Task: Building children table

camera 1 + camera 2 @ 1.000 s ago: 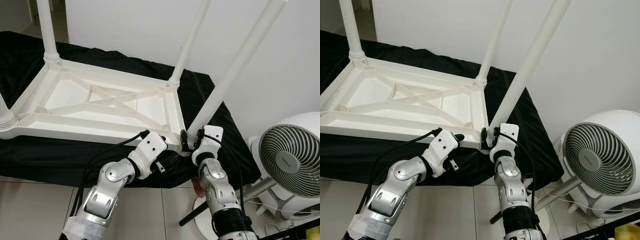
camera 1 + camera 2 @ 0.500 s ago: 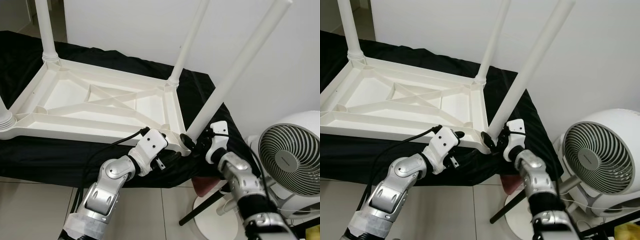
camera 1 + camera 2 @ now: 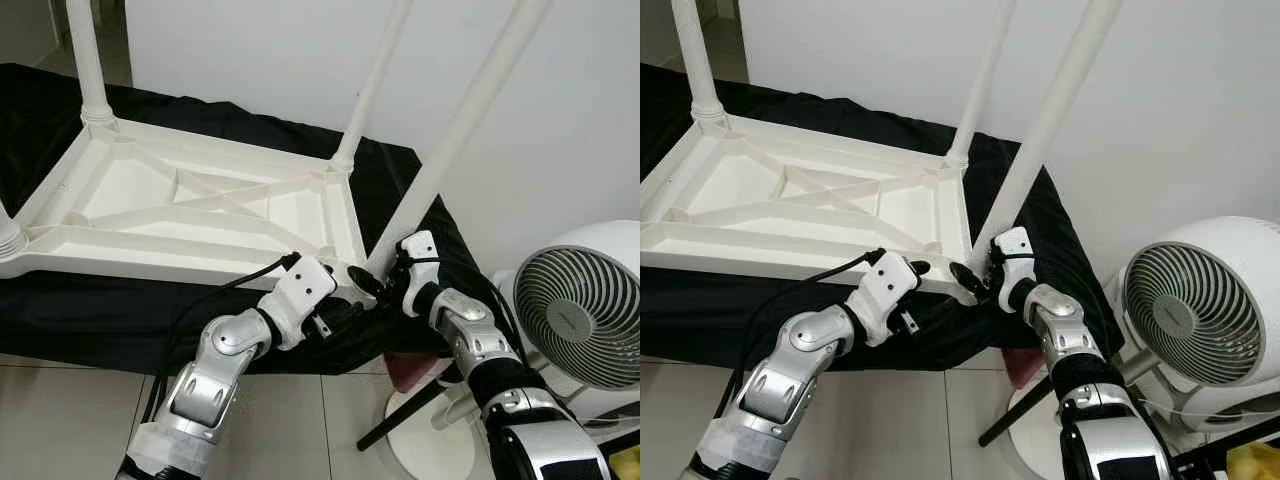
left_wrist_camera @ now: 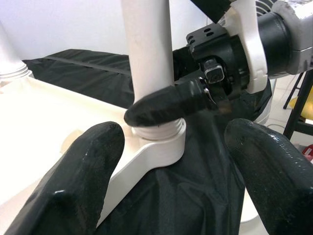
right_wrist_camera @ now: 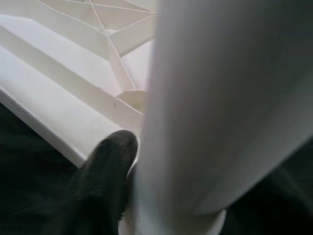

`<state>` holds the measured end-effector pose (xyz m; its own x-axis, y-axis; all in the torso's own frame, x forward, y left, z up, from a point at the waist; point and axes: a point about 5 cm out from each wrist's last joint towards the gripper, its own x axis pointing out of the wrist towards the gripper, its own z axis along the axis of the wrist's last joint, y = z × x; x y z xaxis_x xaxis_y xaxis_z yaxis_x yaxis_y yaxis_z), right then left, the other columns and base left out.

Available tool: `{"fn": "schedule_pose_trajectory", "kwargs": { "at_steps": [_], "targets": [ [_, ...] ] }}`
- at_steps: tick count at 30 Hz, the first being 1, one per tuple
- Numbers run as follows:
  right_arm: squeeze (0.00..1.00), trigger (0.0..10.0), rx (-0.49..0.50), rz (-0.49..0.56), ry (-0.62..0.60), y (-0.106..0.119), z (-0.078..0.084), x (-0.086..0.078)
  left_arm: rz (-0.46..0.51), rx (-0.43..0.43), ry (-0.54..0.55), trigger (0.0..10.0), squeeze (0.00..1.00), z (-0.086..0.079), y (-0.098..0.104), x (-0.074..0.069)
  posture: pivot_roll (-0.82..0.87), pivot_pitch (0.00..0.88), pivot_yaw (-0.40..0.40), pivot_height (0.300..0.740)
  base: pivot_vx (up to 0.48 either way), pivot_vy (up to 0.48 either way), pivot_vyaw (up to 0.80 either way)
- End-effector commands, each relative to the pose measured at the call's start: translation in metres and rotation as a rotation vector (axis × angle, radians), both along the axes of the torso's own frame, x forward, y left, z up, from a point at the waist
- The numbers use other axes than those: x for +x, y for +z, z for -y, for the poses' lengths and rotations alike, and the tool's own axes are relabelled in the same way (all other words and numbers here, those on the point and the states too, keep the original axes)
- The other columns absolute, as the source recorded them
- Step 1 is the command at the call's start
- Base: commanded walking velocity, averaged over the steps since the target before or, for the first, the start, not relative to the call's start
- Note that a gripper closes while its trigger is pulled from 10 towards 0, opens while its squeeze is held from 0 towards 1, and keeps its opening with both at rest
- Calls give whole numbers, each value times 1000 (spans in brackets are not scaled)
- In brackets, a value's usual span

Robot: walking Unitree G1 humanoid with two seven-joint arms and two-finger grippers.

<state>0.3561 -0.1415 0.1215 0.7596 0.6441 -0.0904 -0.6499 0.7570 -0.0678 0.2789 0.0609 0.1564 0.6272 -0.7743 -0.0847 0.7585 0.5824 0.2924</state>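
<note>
A white children's table (image 3: pixel 150 262) lies upside down on a black cloth (image 3: pixel 90 310), with its legs pointing up. The near-right leg (image 3: pixel 455 135) leans up to the right out of its corner socket (image 4: pixel 159 142). My right gripper (image 3: pixel 378 276) is shut on this leg just above the socket; one black finger (image 4: pixel 166 105) crosses its front and another finger (image 5: pixel 105 166) presses its side. The left gripper (image 3: pixel 345 305) hovers open just in front of that same corner, its fingers (image 4: pixel 83 181) spread wide and holding nothing.
Other legs stand at the far left (image 3: pixel 85 60) and far right (image 3: pixel 375 85) corners. A white fan (image 3: pixel 580 300) on a round base (image 3: pixel 425 455) stands on the tiled floor right of the table. A white wall (image 3: pixel 560 120) is close behind.
My right arm swung out to the right and its wrist turned, still holding the leg's base. The leg now stands slightly steeper. The left gripper stayed about where it was.
</note>
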Motion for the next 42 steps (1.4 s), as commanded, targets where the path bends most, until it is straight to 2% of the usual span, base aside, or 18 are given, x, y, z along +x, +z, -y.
{"fn": "schedule_pose_trajectory", "kwargs": {
  "at_steps": [1, 6, 7, 9, 10, 18, 20, 25, 27, 30, 31, 34, 35, 37, 42],
  "targets": [
    [0, 0, -31, -11, 31, -4, 0, -1, 19, -17, 36, 10000, 0, 4, 2, 2, 183, 0, -223, 740, 0, 0, 0],
    [0, 0, -20, -28, 41, -9, 5, -5, 18, -23, 34, 10000, 0, 5, 3, 2, 176, 0, -219, 740, 0, 0, 0],
    [0, 941, -11, -35, 50, -11, 5, -6, 18, -23, 33, 10000, 0, 5, 2, 2, 176, 0, -219, 740, 0, 0, 0],
    [0, 941, -9, -32, 29, -11, 7, -6, 18, -23, 32, 10000, 0, 5, 3, 3, 172, 0, -219, 740, 0, 0, 0],
    [0, 10000, 6, -33, 19, -12, 8, -6, 17, -25, 31, 10000, 0, 5, 3, 3, 165, 0, -217, 740, 0, 0, 0],
    [0, 10000, -18, -13, -146, -15, 17, -6, 13, -22, 38, 10000, 0, 5, 1, 4, 145, 0, -222, 740, 0, 0, 0],
    [0, 10000, -3, -40, -257, -18, 21, -6, 17, -19, 31, 10000, 0, 5, 2, 3, 139, 3, -223, 740, 0, 0, 0],
    [0, 10000, 37, -63, -386, -20, 22, -11, 18, -9, 9, 10000, 0, 6, 2, 2, 133, 16, -219, 740, 0, 0, 0],
    [0, 10000, 42, -54, -427, -21, 19, -15, 19, -4, 0, 10000, 0, 6, 2, 2, 129, 17, -213, 740, 0, 0, 0],
    [0, 10000, 67, -57, -609, -25, 6, -26, 23, -1, -3, 10000, 0, 6, 5, 7, 123, 9, -199, 740, 0, 0, 0],
    [0, 10000, 67, -57, -609, -25, 6, -26, 23, -1, -3, 10000, 0, 6, 5, 7, 123, 9, -199, 740, 0, 0, 0],
    [0, 10000, 99, -87, -752, -27, -9, -33, 27, -14, 4, 10000, 0, 5, 9, 11, 118, 8, -193, 740, 0, 0, 0],
    [0, 10000, 99, -87, -752, -27, -9, -33, 27, -14, 4, 10000, 0, 5, 9, 11, 118, 8, -193, 740, 0, 0, 0],
    [0, 10000, 114, -90, -761, -24, -21, -35, 30, -14, 11, 10000, 0, 5, 9, 12, 118, 8, -191, 740, 0, 0, 0],
    [0, 10000, 152, -50, -708, -15, -23, -35, 15, -12, 15, 10000, 0, 4, 6, 11, 114, 7, -187, 740, 0, 0, 0]
  ]
}}
